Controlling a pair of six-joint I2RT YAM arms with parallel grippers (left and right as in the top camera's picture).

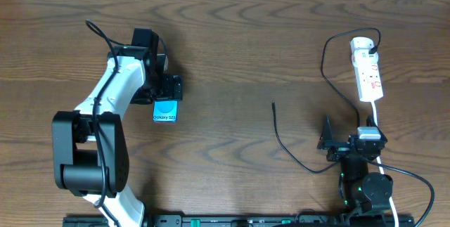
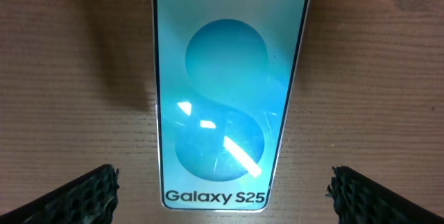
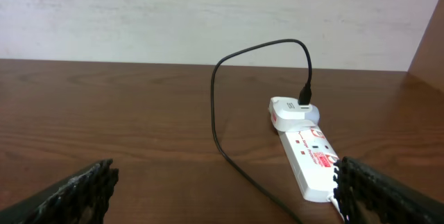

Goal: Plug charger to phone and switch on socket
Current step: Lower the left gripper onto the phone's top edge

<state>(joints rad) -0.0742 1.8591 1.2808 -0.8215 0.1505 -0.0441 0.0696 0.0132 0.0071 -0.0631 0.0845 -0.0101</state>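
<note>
Straddling phone [image 2: 229, 92], left fingers [image 2: 83, 196] spread, charger [image 3: 214, 106] lying well apart

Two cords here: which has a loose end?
The thin black charger cable: its tip lies free mid-table, other end plugged in at the socket. The thick white cord shows no free end.

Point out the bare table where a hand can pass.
Widest bare wood: the middle, between phone and the loose end of the charger, up to the far edge. Crowded: the right, where charger loops beside the socket; the left arm covers wood left of the phone.
</note>
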